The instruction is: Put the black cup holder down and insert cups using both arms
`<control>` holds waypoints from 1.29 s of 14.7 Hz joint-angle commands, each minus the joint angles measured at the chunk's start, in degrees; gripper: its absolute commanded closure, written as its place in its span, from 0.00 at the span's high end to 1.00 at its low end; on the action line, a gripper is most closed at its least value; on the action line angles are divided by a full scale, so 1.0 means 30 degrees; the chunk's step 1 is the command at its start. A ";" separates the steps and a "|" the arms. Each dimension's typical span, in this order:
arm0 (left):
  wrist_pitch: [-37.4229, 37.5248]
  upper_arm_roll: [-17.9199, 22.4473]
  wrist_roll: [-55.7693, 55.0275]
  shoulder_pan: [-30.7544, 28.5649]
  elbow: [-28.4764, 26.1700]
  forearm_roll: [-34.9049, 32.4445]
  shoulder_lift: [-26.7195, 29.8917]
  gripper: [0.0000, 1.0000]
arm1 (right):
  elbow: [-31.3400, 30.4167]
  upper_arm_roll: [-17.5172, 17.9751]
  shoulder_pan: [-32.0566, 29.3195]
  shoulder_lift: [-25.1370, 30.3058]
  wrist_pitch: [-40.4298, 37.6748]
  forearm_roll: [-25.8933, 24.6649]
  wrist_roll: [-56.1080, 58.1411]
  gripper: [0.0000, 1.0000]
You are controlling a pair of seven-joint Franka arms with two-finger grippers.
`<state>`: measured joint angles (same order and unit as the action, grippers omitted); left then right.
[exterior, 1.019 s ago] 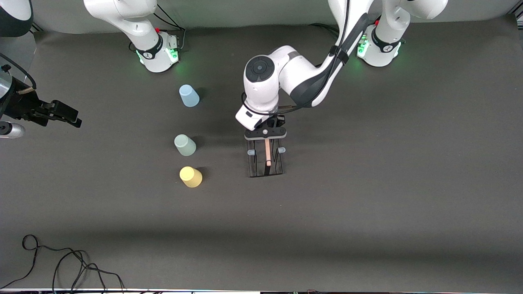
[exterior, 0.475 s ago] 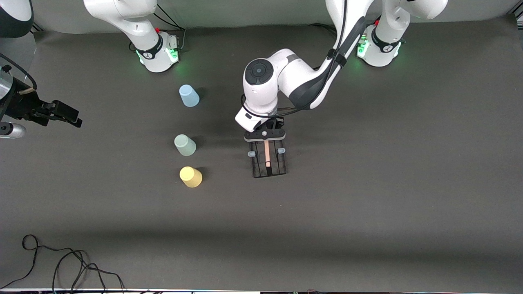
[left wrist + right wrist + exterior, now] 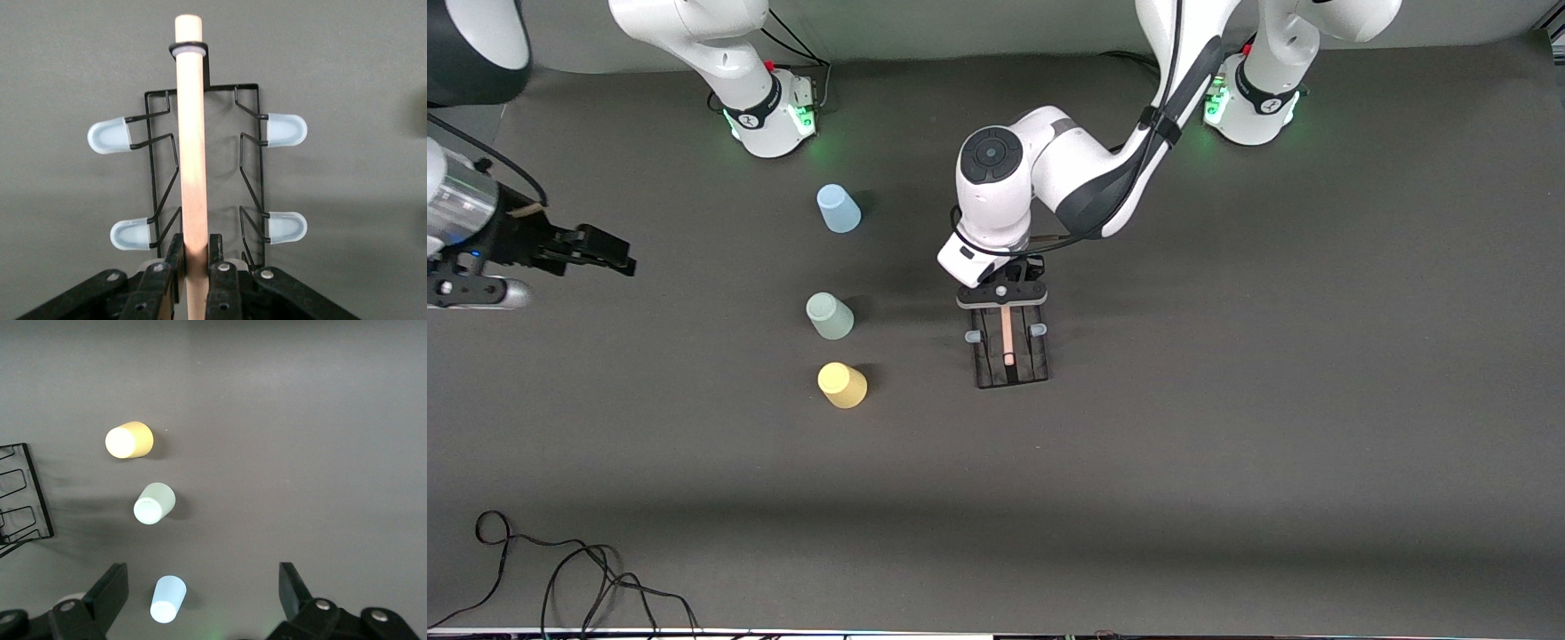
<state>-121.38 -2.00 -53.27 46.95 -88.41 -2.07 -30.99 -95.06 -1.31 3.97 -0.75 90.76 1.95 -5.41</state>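
The black cup holder stands upright mid-table, its base at the mat. My left gripper is shut on the holder's wooden rod, near its middle; in the left wrist view the gripper has its fingers pressed on both sides of the rod, with pale prong tips to each side. Three cups stand upside down in a row toward the right arm's end: pale blue, pale green, yellow. My right gripper is open and empty, high over that end of the table. Its wrist view shows the blue, green and yellow cups far beneath.
The arms' green-lit bases stand along the edge farthest from the front camera. A loose black cable lies at the front corner at the right arm's end. A corner of the holder's base shows in the right wrist view.
My left gripper shifted the holder slightly and its base squared up. My right gripper moved in from the table's end toward the cups.
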 commanded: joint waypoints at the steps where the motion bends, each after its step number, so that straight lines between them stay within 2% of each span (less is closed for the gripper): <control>1: 0.0087 0.0256 0.0178 0.0169 0.0233 -0.0160 0.0076 0.42 | -0.1998 -0.0033 0.0522 0.0278 0.1877 0.0374 0.0281 1.00; 2: 0.0174 0.0257 0.0207 0.0140 0.0233 -0.0160 0.0134 0.44 | -0.2788 -0.0033 0.0900 0.0279 0.2784 0.0374 0.0164 1.00; 3: 0.0291 0.0286 0.0207 0.0110 0.0233 -0.0160 0.0221 0.53 | -0.3666 -0.0062 0.1165 0.0337 0.3924 0.0374 0.0047 1.00; 5: 0.0293 0.0403 0.0236 0.0081 0.0262 -0.0160 0.0572 0.85 | -0.5890 -0.0004 0.1719 0.0628 0.6442 0.0374 -0.0915 1.00; 6: 0.0380 0.0403 0.0208 -0.0180 0.0262 -0.0160 0.0922 0.91 | -0.7061 -0.0062 0.2275 0.0747 0.7760 0.0374 -0.1646 1.00; 9: 0.2509 0.0345 0.1577 -0.1497 0.0670 0.0219 0.2648 0.98 | -0.9089 -0.0062 0.3390 0.0515 1.0198 0.0374 -0.3113 1.00; 12: 0.5411 0.0315 0.4357 -0.3662 0.0760 0.0251 0.4348 0.99 | -1.0556 -0.0004 0.3569 -0.0215 1.1783 0.0374 -0.3587 1.00; 15: 0.5712 0.0403 0.5593 -0.5831 0.0644 0.0076 0.5346 0.99 | -1.0706 -0.0033 0.3921 -0.1649 1.2721 0.0374 -0.3587 1.00; 18: 0.6237 0.0403 0.9218 -0.8494 0.0584 -0.0101 0.5554 0.99 | -1.0735 0.0025 0.3951 -0.3203 1.4535 0.0432 -0.3616 1.00; 19: 0.6269 0.0403 1.0159 -0.9228 0.0584 -0.0188 0.5467 0.98 | -1.0706 0.0026 0.4096 -0.3613 1.4976 0.0926 -0.3617 1.00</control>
<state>-103.22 -0.10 -28.56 23.42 -85.23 -2.16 -15.27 -127.72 -1.05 15.07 -8.75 132.69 2.60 -15.14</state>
